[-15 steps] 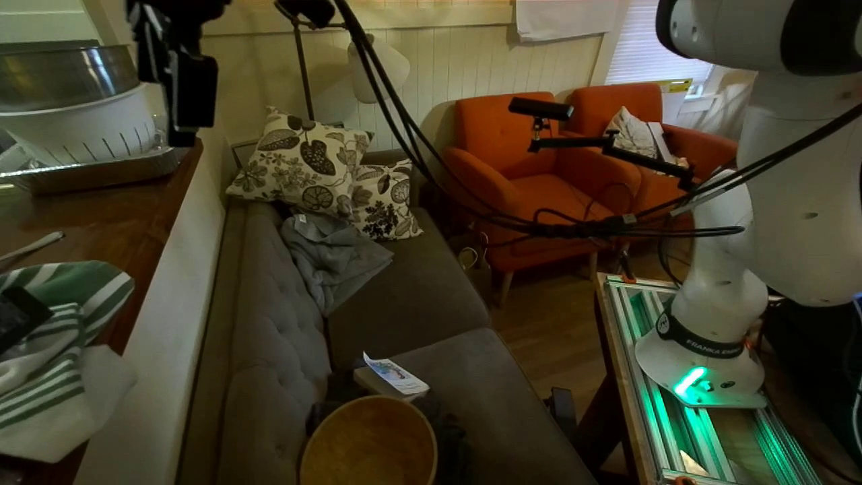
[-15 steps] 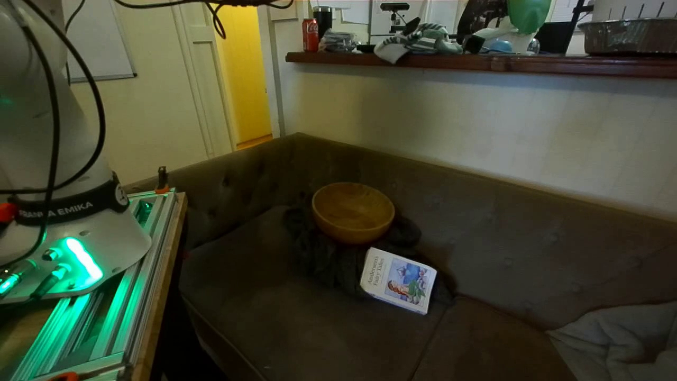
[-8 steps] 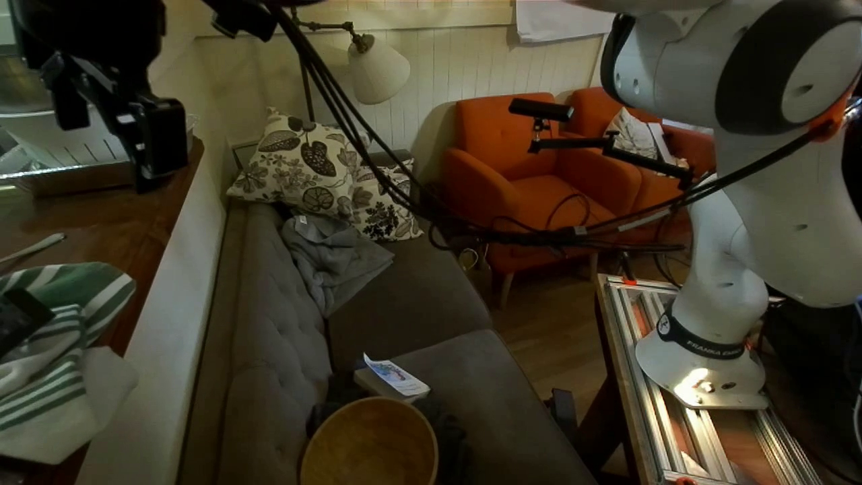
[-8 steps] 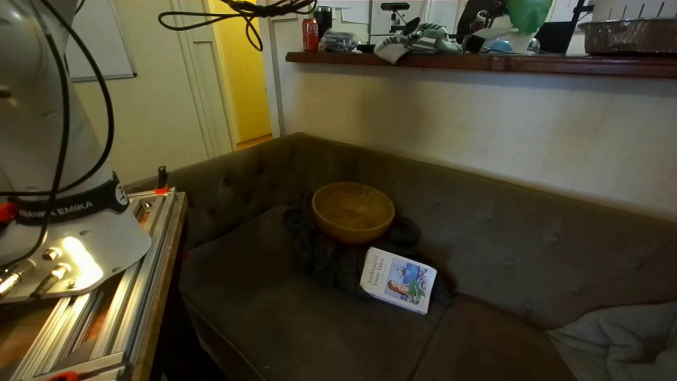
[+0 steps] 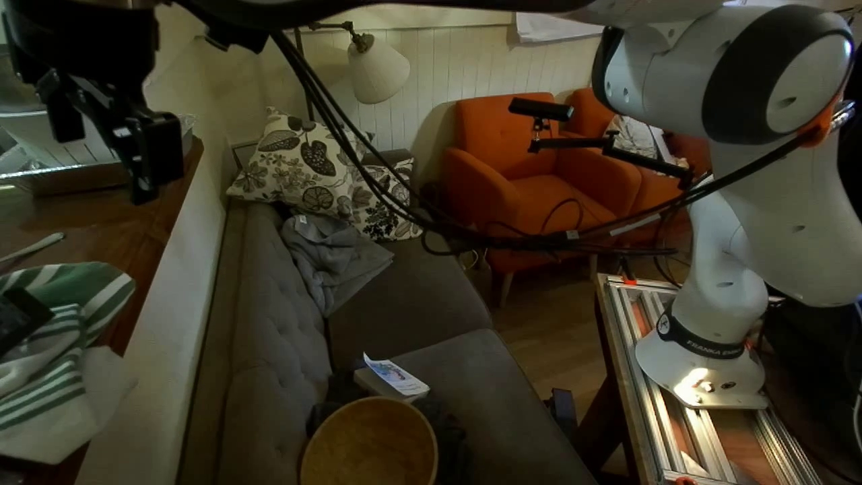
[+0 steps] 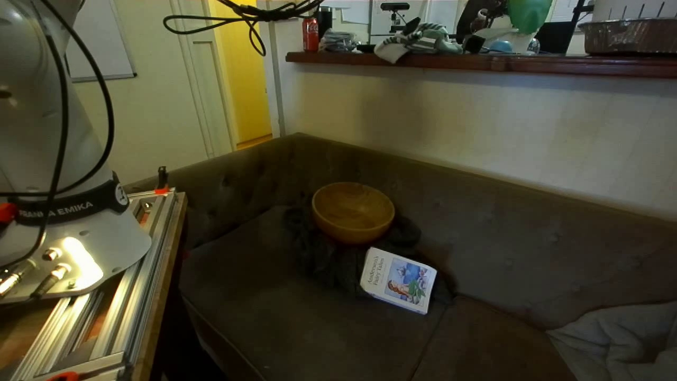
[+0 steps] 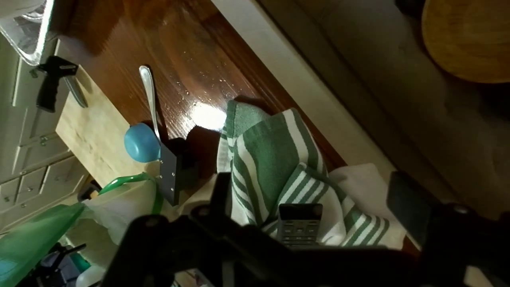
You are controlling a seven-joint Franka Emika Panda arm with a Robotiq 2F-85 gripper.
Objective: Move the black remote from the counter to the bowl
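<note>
The black remote lay on a rumpled striped towel, near the long edge of the worktop that faced the sofa; in the wrist view its lower end was hidden. The fingers stood wide apart, higher than the towel, holding nothing. The remote looked light and stiff, likely smooth plastic that could slip, while the towel seemed soft enough to bunch up under it. A hold across its width, about mid-length, seemed best before crossing that edge to the bowl.
</note>
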